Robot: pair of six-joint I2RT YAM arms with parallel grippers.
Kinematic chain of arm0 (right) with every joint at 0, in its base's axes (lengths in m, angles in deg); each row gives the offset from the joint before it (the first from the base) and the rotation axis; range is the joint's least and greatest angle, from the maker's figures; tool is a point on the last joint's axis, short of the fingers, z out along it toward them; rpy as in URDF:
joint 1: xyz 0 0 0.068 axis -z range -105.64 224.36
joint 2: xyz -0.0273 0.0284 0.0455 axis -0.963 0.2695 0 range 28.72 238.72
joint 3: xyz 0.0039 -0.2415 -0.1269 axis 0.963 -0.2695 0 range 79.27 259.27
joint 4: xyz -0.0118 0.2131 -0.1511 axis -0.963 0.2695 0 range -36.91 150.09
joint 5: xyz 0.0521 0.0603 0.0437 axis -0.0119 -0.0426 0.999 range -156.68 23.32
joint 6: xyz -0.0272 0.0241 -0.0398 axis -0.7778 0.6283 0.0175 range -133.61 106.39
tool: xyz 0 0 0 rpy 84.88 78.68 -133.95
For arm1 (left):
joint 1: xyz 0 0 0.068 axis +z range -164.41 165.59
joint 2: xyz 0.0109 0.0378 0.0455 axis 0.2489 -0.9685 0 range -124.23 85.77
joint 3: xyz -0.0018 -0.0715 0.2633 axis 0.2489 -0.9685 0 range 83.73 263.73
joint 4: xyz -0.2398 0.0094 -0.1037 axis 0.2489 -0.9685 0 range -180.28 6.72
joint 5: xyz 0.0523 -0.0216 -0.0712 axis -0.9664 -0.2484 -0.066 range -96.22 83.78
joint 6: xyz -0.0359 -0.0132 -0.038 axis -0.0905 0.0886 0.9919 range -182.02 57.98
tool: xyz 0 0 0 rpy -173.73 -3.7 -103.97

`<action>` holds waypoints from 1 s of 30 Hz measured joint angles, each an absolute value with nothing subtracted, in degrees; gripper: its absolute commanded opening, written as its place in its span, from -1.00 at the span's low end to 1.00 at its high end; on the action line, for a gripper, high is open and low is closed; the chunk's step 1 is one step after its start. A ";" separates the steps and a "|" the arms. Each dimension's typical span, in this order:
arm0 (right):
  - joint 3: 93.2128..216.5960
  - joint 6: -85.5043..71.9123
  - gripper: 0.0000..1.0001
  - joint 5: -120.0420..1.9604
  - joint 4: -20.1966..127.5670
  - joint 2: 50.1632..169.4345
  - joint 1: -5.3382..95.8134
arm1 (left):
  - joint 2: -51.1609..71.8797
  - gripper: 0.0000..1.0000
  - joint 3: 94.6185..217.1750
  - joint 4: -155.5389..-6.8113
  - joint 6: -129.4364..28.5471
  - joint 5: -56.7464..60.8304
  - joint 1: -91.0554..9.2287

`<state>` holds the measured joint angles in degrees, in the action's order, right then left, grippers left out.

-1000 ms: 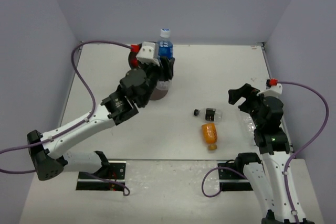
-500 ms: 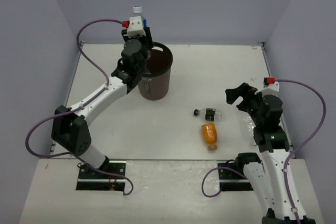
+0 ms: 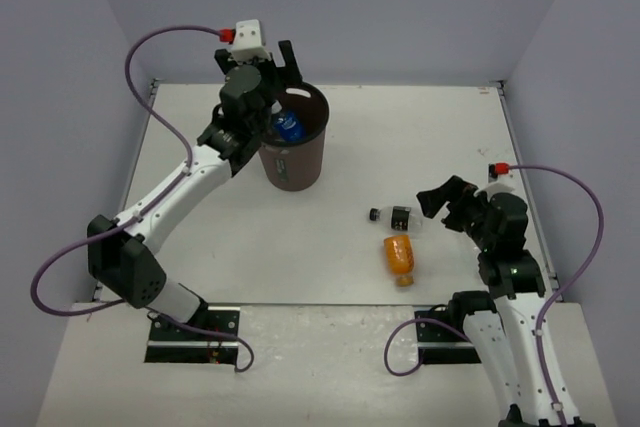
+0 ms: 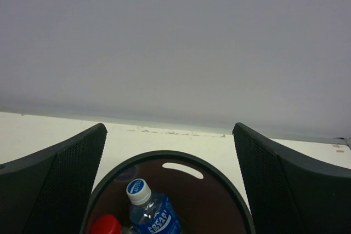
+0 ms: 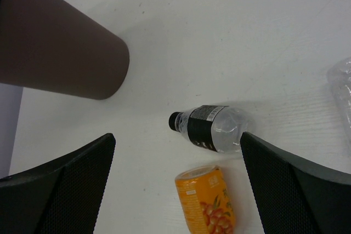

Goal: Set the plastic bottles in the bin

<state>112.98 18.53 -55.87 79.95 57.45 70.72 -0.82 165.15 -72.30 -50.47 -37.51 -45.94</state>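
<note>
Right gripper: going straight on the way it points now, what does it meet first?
Probably the black-label bottle, lying on the table dead ahead of the open right gripper; the orange bottle sits just beside that line. Depth unclear.

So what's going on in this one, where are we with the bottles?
Two arms are clearing plastic bottles into the bin. The left gripper hangs open over it, and a blue-label bottle and a red-capped one lie inside. The right gripper is open above the table, over the black-label bottle and the orange bottle, touching neither. A clear bottle shows at the edge of the right wrist view, also on the table. Three bottles are not yet in.
</note>
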 measured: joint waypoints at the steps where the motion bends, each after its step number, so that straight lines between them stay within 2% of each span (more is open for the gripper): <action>1: 112.98 18.53 0.97 -56.31 80.74 57.58 69.83 | 0.26 1.00 166.33 -74.50 -49.96 -37.54 -45.96; 5: 112.98 19.18 0.97 -59.23 83.12 59.13 64.47 | 7.30 1.00 166.34 -79.19 -47.92 -37.56 -45.94; 9: 112.90 20.00 0.97 -62.43 84.03 63.93 56.41 | 20.54 1.00 155.80 -79.13 -46.23 -38.49 -45.95; 13: 112.36 20.04 0.97 -64.32 85.57 70.32 54.26 | 29.82 1.00 148.76 -81.18 -43.29 -40.31 -45.93; 22: 109.83 21.64 0.97 -63.18 86.14 78.03 52.31 | 41.39 1.00 132.43 -91.97 -31.80 -38.31 -45.94; 26: 108.77 23.08 0.97 -62.55 85.94 81.45 47.31 | 47.24 1.00 127.02 -96.45 -28.50 -37.47 -45.94; 28: 108.77 23.99 0.92 -62.72 85.26 83.69 44.74 | 49.23 1.00 126.46 -98.13 -27.51 -38.04 -45.94; 30: 108.78 25.02 0.75 -62.96 84.79 86.21 42.77 | 50.66 1.00 126.39 -99.53 -26.45 -39.19 -45.94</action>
